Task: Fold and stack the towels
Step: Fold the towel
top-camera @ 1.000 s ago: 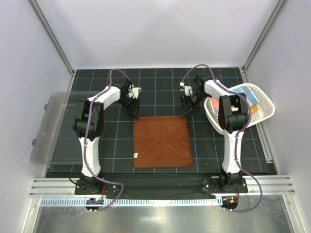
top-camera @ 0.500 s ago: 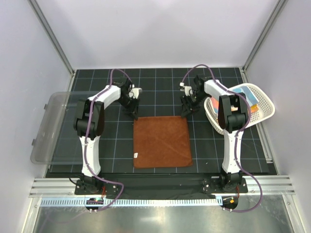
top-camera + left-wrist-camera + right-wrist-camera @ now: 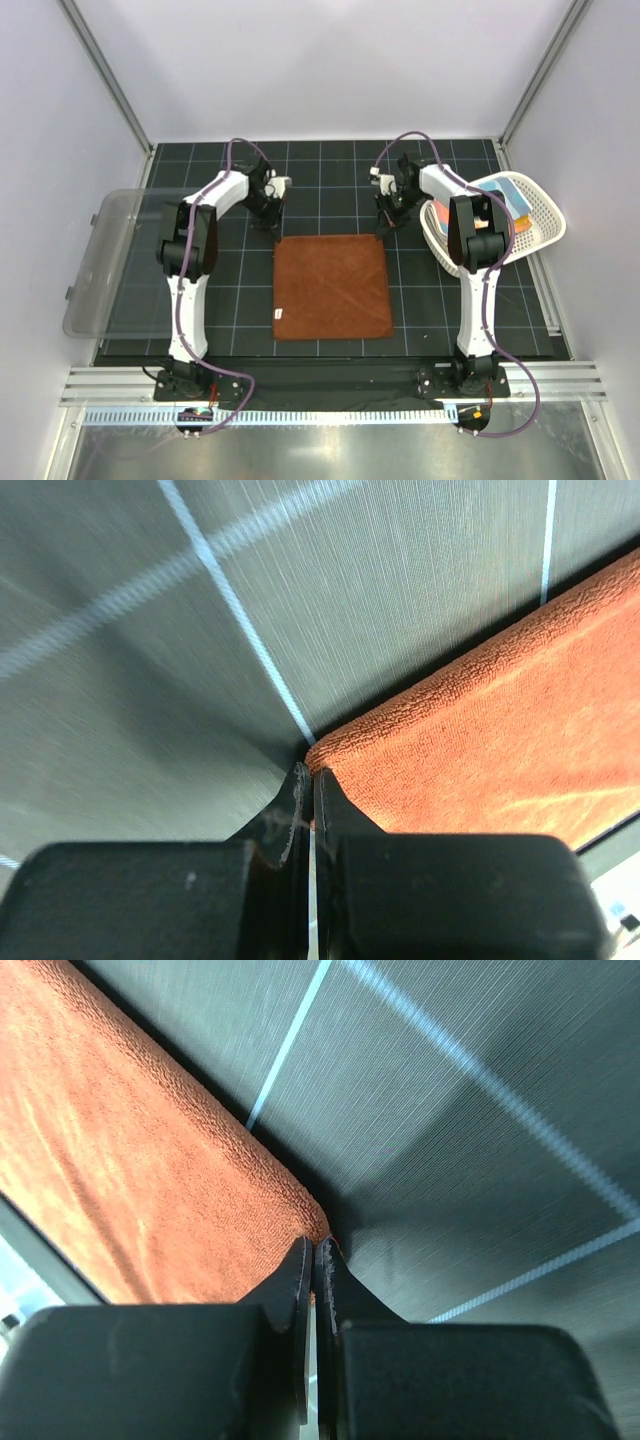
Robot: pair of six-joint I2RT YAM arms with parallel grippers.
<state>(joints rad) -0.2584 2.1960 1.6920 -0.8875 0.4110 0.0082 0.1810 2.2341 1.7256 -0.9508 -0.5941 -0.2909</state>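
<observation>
Centrally on the dark gridded surface [image 3: 430, 300] lies a rust-brown towel [image 3: 332, 287], spread flat. Left fingers [image 3: 290, 815] are closed, pinching its far-left corner; right fingers [image 3: 290, 1285] pinch its far-right corner. From both grips the cloth stretches toward the near edge.

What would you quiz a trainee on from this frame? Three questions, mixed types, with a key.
1. True or false: the rust-brown towel lies inside the white basket.
2. Multiple choice: where are the left tool and right tool? A) at the towel's near corners; B) at the towel's far corners, one each; C) both over the basket.
3. Fill in: both tools' jaws are ___ on the towel.

Key: 1 false, it lies spread on the table; 2 B; 3 shut.
</observation>
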